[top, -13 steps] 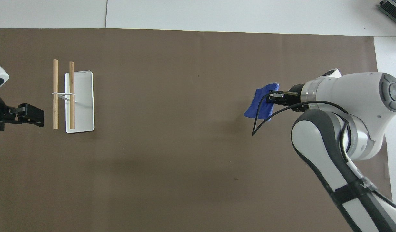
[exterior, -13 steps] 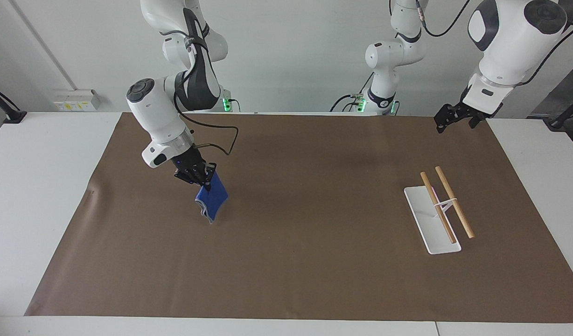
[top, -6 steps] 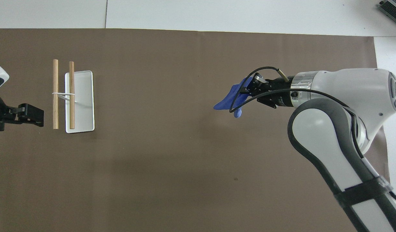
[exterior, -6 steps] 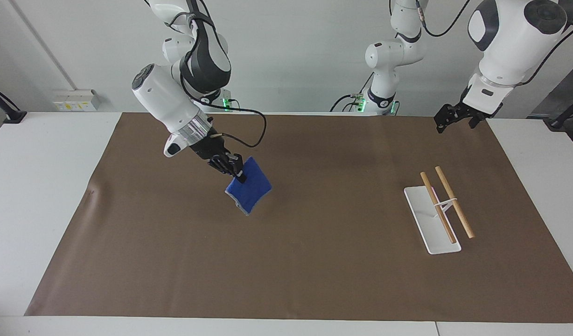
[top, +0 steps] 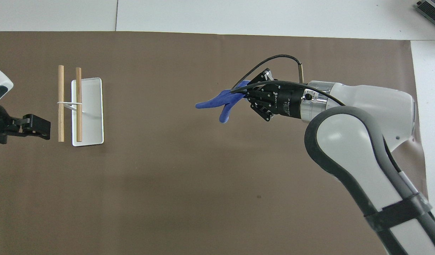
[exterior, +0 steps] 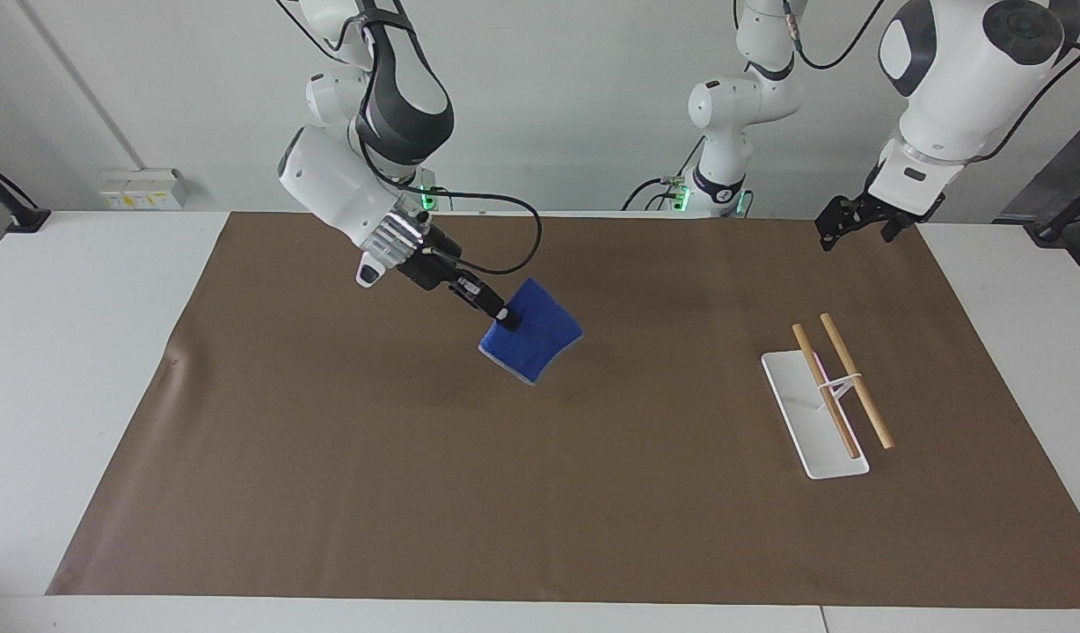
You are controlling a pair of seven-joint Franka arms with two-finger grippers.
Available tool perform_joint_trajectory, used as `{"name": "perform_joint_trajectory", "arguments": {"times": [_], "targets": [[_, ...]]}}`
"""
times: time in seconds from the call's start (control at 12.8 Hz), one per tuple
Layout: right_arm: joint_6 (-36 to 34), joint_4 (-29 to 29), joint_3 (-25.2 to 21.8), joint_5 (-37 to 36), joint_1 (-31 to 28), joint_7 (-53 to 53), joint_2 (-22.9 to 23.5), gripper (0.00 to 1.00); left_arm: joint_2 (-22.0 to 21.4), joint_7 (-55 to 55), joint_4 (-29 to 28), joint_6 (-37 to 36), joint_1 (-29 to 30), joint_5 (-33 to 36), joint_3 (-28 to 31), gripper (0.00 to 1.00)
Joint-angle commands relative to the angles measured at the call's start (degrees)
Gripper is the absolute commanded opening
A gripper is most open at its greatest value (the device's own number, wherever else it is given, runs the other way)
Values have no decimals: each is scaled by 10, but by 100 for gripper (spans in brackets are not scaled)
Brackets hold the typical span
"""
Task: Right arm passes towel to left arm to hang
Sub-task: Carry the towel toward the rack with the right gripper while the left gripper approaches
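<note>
My right gripper (exterior: 508,319) is shut on one corner of the royal-blue towel (exterior: 536,343) and holds it in the air over the middle of the brown mat; the towel hangs below the fingers. In the overhead view the towel (top: 221,102) shows edge-on at the tip of the right gripper (top: 244,96). My left gripper (exterior: 848,225) waits raised at the left arm's end of the table, above the mat; in the overhead view the left gripper (top: 40,125) is beside the rack.
A white tray (exterior: 799,413) carrying two wooden rods (exterior: 843,380) on a thin stand sits at the left arm's end of the mat; it shows in the overhead view too (top: 91,113). The brown mat (exterior: 540,492) covers most of the white table.
My right arm has lifted the towel and carried it from the right arm's end toward the middle of the mat. The left arm has barely moved.
</note>
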Motion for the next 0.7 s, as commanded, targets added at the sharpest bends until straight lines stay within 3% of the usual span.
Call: {"name": "perform_joint_trajectory", "arguments": {"times": [0.0, 0.16, 0.31, 0.47, 0.62], "targets": [[38, 9, 1, 90, 27, 34, 8, 0, -17, -4, -19, 17, 6, -8, 3, 100], [69, 10, 2, 146, 49, 69, 8, 0, -15, -62, -20, 32, -3, -20, 2, 100], [108, 16, 2, 182, 74, 99, 11, 0, -13, -205, -23, 97, -13, -75, 2, 100], [124, 32, 2, 192, 96, 132, 22, 0, -11, -325, -28, 154, -13, -141, 2, 100], [127, 44, 2, 195, 106, 144, 30, 0, -11, -391, -29, 166, -20, -178, -1, 100]]}}
